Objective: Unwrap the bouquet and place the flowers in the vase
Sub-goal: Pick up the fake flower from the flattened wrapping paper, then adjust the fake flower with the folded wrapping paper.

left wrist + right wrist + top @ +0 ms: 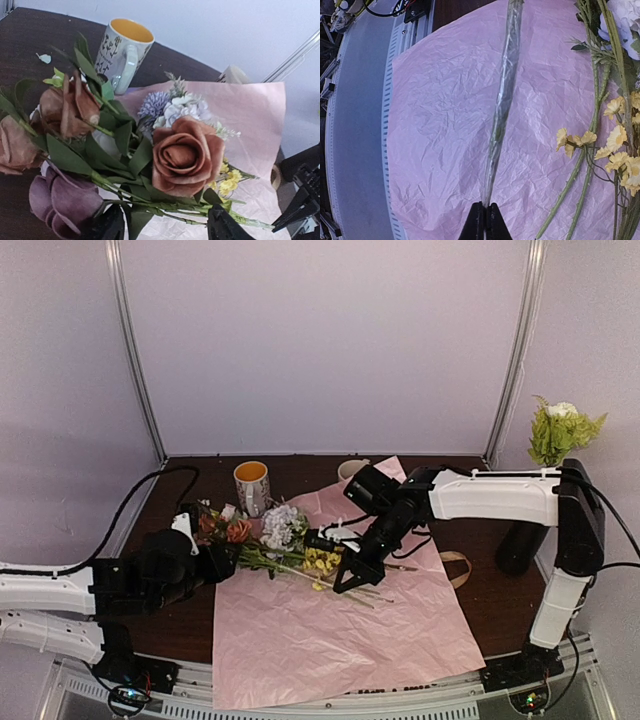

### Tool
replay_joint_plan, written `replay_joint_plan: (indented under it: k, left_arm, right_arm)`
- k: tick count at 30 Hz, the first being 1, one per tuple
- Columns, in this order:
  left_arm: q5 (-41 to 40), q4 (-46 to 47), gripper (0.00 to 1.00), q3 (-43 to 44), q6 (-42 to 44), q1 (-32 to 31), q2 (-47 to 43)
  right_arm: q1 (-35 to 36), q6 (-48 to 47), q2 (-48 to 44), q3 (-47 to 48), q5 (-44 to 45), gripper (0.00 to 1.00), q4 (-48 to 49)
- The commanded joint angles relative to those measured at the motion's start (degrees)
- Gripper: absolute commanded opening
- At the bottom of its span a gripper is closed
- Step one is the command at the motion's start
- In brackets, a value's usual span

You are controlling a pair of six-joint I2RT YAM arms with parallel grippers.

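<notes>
The pink wrapping paper (340,640) lies spread flat on the dark table. The flowers (280,540) lie loose across its left part; the left wrist view shows a brown-pink rose (186,156), a lilac bloom (60,200) and small yellow clusters (227,182). My left gripper (222,562) is open, its dark fingers (223,227) apart on either side of the green stems (165,206). My right gripper (345,583) is shut on the tip of one long green stem (502,110) above the paper (445,125). The black vase (520,545) stands at the right and holds a green-and-white sprig (560,430).
A mug with an orange inside (252,485) stands behind the flowers. A cream mug (352,468) shows partly behind the right arm. The beige ribbon (455,565) lies at the paper's right edge. A metal rail (330,705) runs along the table's front edge.
</notes>
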Motion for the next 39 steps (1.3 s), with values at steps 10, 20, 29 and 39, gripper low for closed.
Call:
replay_joint_plan:
  k: [10,20,29,39]
  left_arm:
    - [2.59,13.15,0.62,-3.44,13.67,-1.81,-14.29]
    - [-2.46,37.91,0.64,-4.62,24.79,-3.95,-7.66]
    - [-6.49,43.06,0.59,-2.43,19.86,-3.8,1.4]
    - [-5.89,46.15,0.2,-4.64,20.57,-3.76,0.87]
  right_arm:
    - [0.07,19.7,1.0,8.63,-9.15,0.0,16.86]
    - [0.39,27.72,3.4,9.93,-10.66,0.0,24.94]
    - [1.69,26.85,1.44,6.06,-10.33,0.0,25.85]
    - [3.45,25.56,1.54,4.32,-10.79,0.0,25.97]
